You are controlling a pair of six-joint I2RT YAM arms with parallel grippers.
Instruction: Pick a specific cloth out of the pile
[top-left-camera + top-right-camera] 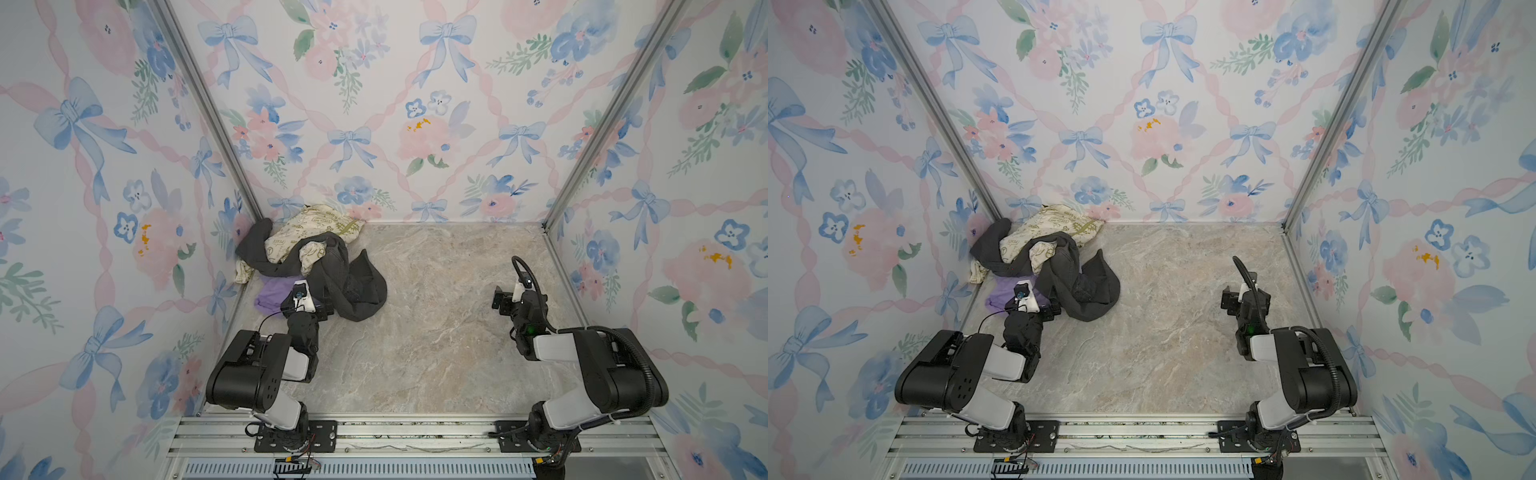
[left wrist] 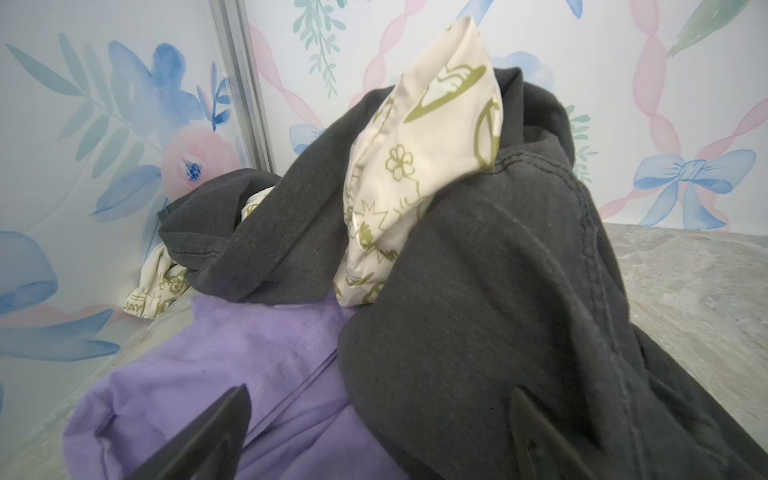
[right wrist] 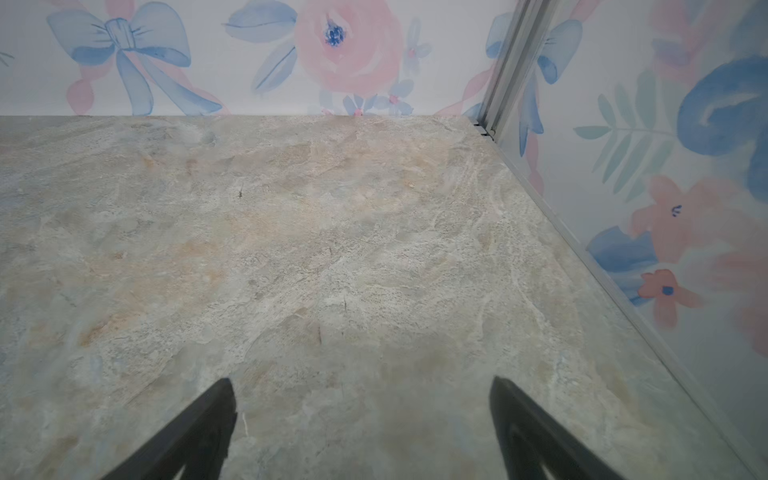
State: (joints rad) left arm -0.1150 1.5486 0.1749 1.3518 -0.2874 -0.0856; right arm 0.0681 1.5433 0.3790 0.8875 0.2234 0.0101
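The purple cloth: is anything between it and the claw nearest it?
Partly. The near part of the purple cloth lies bare right at the open left gripper, but the dark grey garment drapes over its far edge and one side.

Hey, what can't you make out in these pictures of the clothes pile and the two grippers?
- Lavender cloth: mostly buried under the dark garment in both top views and the left wrist view; full shape hidden.
- Left gripper: fingers cut off by the wrist picture's edge; contact with cloth unclear.
- Cream cloth lettering: too small in top views, folded.
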